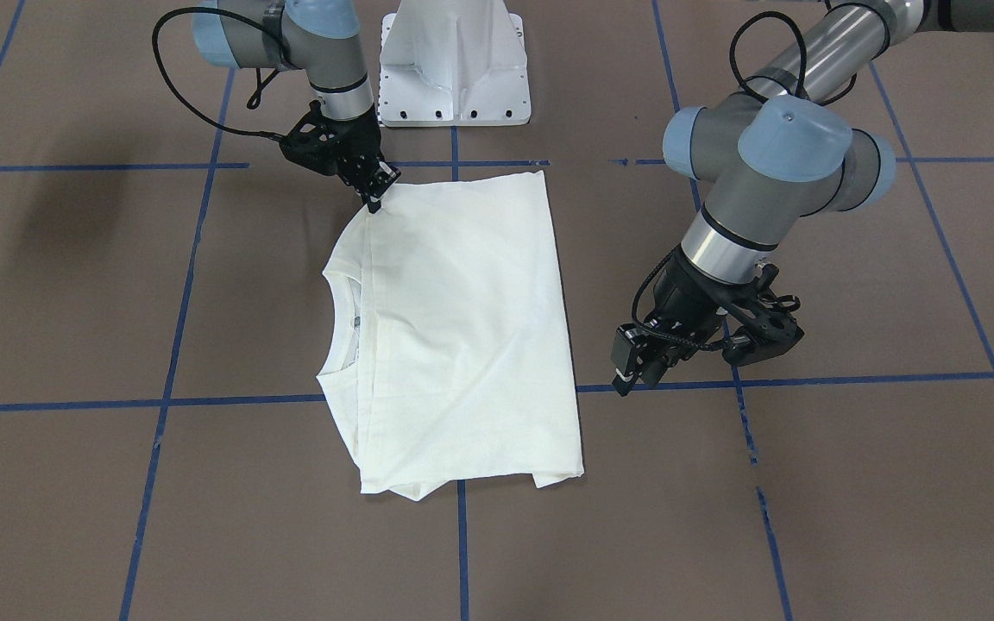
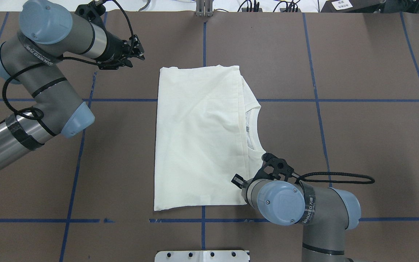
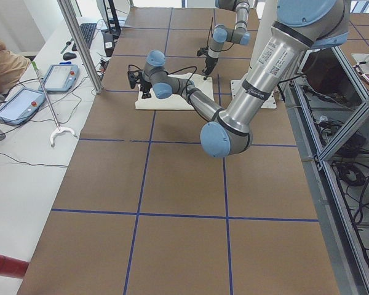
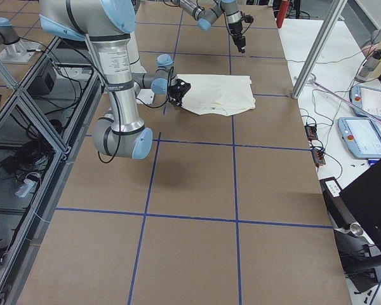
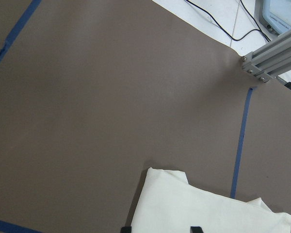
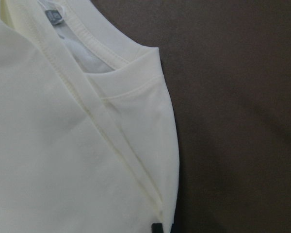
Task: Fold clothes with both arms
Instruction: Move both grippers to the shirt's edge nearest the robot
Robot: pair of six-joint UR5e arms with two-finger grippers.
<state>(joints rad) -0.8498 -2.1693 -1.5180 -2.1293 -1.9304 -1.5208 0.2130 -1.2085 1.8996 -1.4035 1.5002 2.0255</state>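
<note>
Overhead exterior view: the cream T-shirt (image 2: 198, 138) lies folded into a long rectangle, plain side up, flat on the brown table (image 2: 358, 145), which is gridded with blue tape lines (image 2: 340, 100). The collar opening shows along the long edge on the right gripper's side.

The right gripper (image 1: 374, 202) is down at the shirt's shoulder corner, its tips on the cloth. Its wrist view shows the fingers (image 6: 156, 228) drawn close together, with the doubled cloth edge nipped between them. The rest of the shirt spreads away from this gripper toward the left one.

The left gripper (image 2: 136, 48) hangs clear of the cloth, near the diagonally opposite corner. Its fingers (image 5: 196, 228) are partly open and grip nothing; that shirt corner lies just ahead of them on the table. The two grippers are well apart.
</note>
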